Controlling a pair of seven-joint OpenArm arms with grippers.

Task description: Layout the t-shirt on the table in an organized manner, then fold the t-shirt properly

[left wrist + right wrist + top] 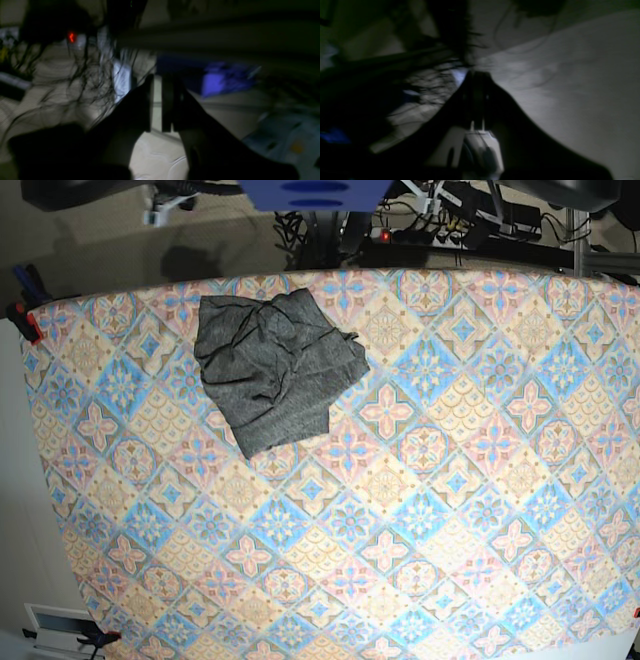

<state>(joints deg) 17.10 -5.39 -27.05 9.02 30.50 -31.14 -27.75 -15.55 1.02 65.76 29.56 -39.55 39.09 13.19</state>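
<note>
On my left wrist camera the picture is dim and smeared. The left hand [157,100] shows as two dark fingers [140,105] standing nearly together with only a thin slit between them, and nothing sits in that slit. Behind it I make out pale floor, a blue blur and a red light [72,36]; no shirt here.

My right wrist camera is just as dark. The right hand [477,100] has its fingers pressed fully together, empty, against a pale grey background with loose cables [432,87].

On the base camera neither hand appears. The t-shirt [273,368] lies crumpled and partly bunched on the tabletop [420,510], near the far edge and toward that picture's left, creased across the middle, with the patterned surface bare around it. A red clamp [27,323] grips the tabletop's left edge.
</note>
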